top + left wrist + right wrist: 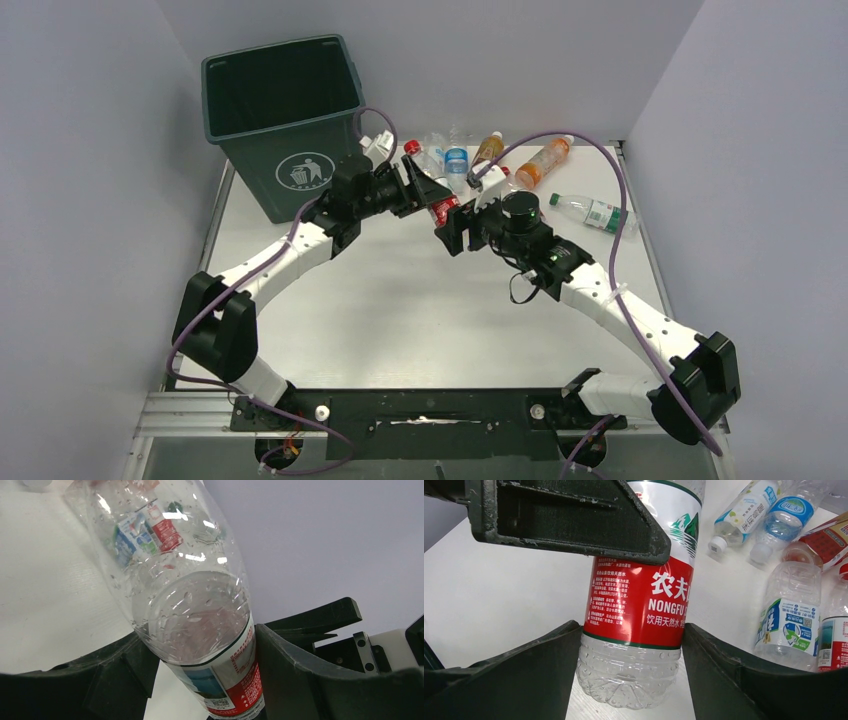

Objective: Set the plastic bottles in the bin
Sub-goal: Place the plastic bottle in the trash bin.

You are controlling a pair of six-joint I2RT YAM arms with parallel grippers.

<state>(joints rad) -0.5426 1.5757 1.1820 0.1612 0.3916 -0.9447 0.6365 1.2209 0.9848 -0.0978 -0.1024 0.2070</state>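
I have the red-labelled bottle (639, 605) pinched just right of the bin (290, 110), with the left claw (200, 647) and the right claw (631, 632) both narrowed onto its sides. I read this as a handover, since the bin stands nearer the left arm

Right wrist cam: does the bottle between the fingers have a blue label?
No, the bottle between the right gripper fingers is clear with a red and white label.

Red-label bottle (636, 605) sits snug between the right gripper (631, 630) fingers, with the left gripper's finger (564, 515) pressed against its upper label. More bottles (791, 615) lie on the white counter (499, 605) behind.
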